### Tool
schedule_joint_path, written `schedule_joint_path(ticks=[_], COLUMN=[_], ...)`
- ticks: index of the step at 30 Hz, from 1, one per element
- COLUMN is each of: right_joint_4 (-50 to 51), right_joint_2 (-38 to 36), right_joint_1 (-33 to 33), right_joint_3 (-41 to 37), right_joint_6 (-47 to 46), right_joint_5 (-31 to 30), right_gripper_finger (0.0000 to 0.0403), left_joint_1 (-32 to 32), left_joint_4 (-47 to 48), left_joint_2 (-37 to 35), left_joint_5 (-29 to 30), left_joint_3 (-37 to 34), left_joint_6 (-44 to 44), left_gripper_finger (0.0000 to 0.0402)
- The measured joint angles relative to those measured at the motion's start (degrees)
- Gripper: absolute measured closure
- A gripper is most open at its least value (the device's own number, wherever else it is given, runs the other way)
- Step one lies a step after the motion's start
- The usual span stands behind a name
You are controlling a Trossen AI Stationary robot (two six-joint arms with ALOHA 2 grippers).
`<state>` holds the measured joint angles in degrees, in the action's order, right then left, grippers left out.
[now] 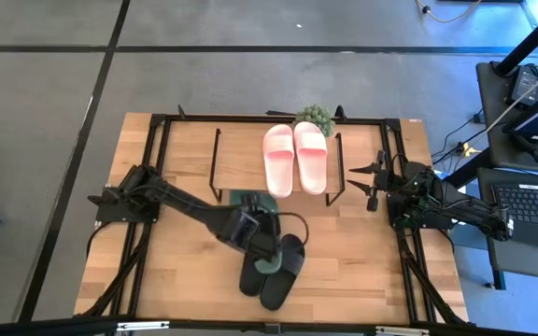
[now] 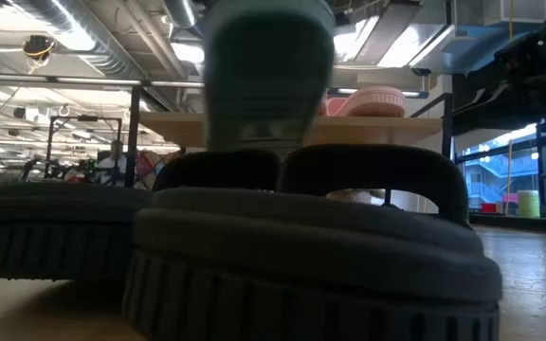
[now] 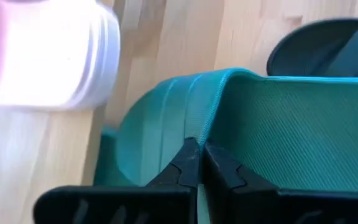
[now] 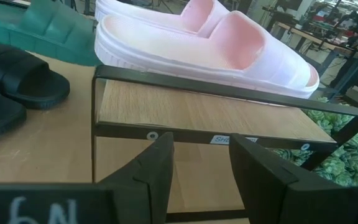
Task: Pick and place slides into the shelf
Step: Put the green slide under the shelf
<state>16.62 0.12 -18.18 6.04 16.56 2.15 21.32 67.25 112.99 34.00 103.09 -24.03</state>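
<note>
Here, my left gripper (image 3: 196, 163) is clamped on the strap of a dark green slide (image 3: 278, 124), fingertips pressed together with the rubber edge pinched between them. From above, that green slide (image 1: 253, 203) is held above the table just in front of the shelf (image 1: 241, 159), with my left arm reaching over it from the left side. The pink pair (image 1: 294, 157) rests side by side on the right half of the shelf's wooden top board. The black pair (image 1: 271, 271) sits on the table near the front edge, just beside my left gripper. My right gripper (image 4: 201, 165) waits at the table's right side, fingers apart and holding nothing, facing the shelf's end and the pink slides (image 4: 210, 43).
</note>
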Motion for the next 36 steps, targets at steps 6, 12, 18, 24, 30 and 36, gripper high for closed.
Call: schedule_joint_path(ticks=[6, 12, 18, 24, 30, 36], right_joint_4=[0.0, 0.0, 0.0, 0.0, 0.0, 0.0], right_joint_2=[0.0, 0.0, 0.0, 0.0, 0.0, 0.0], right_joint_1=[0.0, 0.0, 0.0, 0.0, 0.0, 0.0], right_joint_3=[0.0, 0.0, 0.0, 0.0, 0.0, 0.0], right_joint_6=[0.0, 0.0, 0.0, 0.0, 0.0, 0.0], right_joint_5=[0.0, 0.0, 0.0, 0.0, 0.0, 0.0], right_gripper_finger=[0.0246, 0.0246, 0.0246, 0.0246, 0.0246, 0.0246], left_joint_1=[-4.5, -8.0, -9.6, -9.9, -9.9, -9.5], left_joint_4=[-3.9, -10.7, -12.1, -14.7, -15.2, -15.6], left_joint_2=[0.0, 0.0, 0.0, 0.1, 0.1, 0.1], left_joint_5=[-3.2, -9.4, -9.1, -8.8, -7.7, -7.6], left_joint_3=[-0.1, -1.9, -5.0, -8.2, -8.4, -8.4], left_joint_6=[8.1, 14.5, 15.6, 15.6, 15.1, 15.2], left_gripper_finger=[0.0401, 0.0401, 0.0401, 0.0401, 0.0372, 0.0351])
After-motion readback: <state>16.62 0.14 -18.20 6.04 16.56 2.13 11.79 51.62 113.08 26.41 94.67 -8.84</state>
